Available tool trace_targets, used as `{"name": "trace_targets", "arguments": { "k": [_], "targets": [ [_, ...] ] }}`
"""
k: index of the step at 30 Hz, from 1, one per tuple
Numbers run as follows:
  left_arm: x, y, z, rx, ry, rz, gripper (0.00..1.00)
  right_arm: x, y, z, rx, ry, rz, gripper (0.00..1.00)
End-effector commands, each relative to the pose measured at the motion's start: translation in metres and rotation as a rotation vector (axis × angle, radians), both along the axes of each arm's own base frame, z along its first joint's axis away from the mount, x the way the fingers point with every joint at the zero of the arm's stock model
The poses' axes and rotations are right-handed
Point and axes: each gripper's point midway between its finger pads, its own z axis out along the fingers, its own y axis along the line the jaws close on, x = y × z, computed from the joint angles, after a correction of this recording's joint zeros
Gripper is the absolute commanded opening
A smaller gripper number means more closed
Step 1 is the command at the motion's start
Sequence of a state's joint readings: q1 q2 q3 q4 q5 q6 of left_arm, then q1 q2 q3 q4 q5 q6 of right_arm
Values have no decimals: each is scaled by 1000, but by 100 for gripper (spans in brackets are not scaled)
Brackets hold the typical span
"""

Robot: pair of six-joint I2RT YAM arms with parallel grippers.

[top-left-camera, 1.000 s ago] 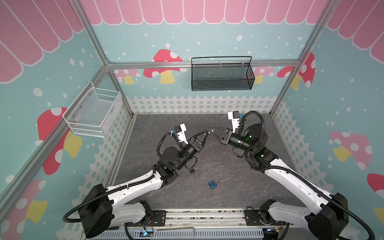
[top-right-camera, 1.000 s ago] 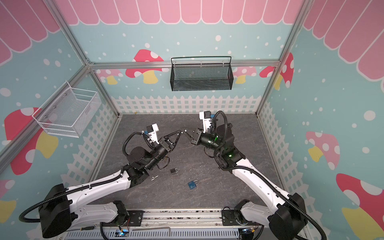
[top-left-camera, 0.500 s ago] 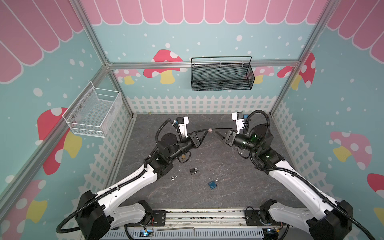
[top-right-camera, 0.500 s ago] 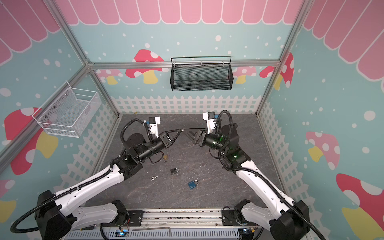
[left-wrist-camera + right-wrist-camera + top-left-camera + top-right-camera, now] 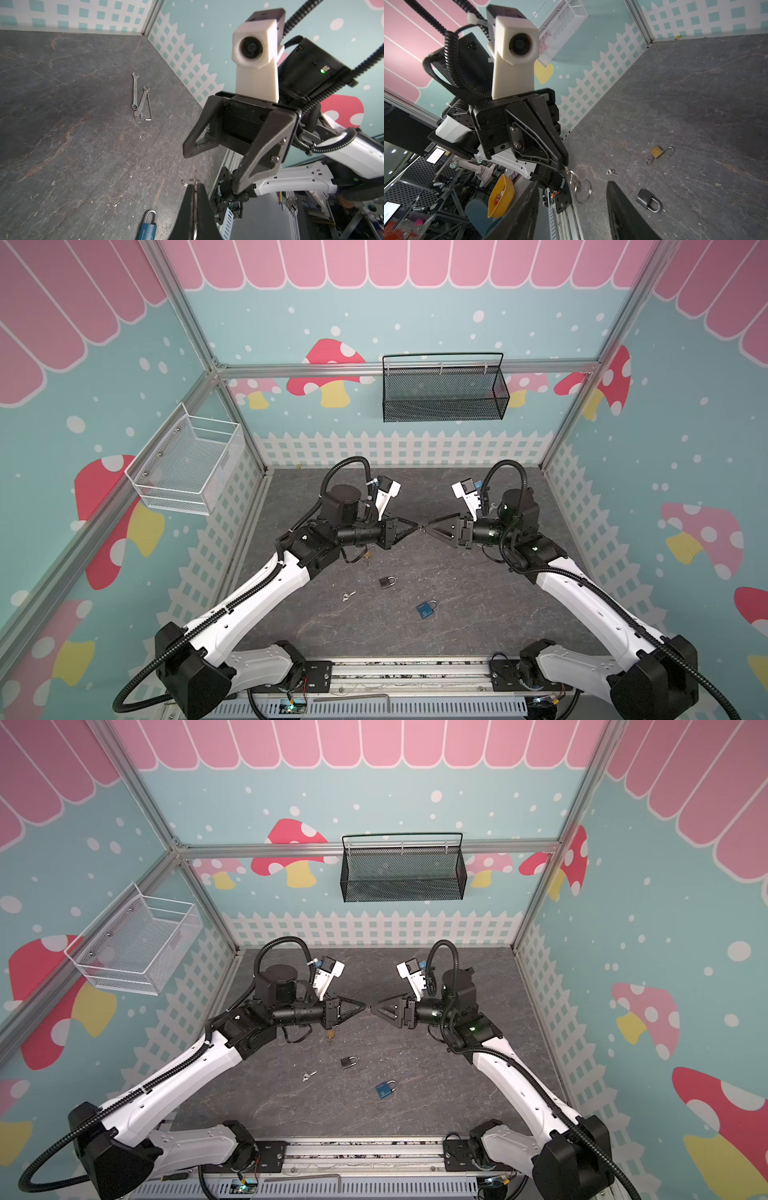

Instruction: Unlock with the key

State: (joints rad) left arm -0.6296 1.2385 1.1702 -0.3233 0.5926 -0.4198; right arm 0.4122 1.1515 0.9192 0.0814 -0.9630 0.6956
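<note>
The left hand (image 5: 417,526) reaches in from 9 o'clock in both top views, pinching a key (image 5: 568,172) on rings in the air above the middle of the surface (image 5: 478,605). The right hand (image 5: 429,527) faces it tip to tip from 3 o'clock, spread, the key's rings showing between its fingers in the right wrist view. From the key, an open brass padlock (image 5: 657,152) lies at 8 o'clock, a shut black padlock (image 5: 387,582) at 7 and a blue padlock (image 5: 426,609) at 6.
</note>
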Motion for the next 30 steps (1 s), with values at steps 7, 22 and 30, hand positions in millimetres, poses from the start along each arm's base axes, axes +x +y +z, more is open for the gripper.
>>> {"name": "trace_targets", "arguments": {
  "k": [7, 22, 30],
  "targets": [
    [-9, -5, 10, 10, -37, -98, 0, -14, 1, -8, 14, -41, 103, 46],
    [-10, -11, 17, -12, -42, -137, 0, -21, 5, -5, 75, -42, 184, 27],
    [-12, -12, 19, -19, -40, -155, 0, -20, 5, -3, 76, -53, 175, 23]
  ]
}}
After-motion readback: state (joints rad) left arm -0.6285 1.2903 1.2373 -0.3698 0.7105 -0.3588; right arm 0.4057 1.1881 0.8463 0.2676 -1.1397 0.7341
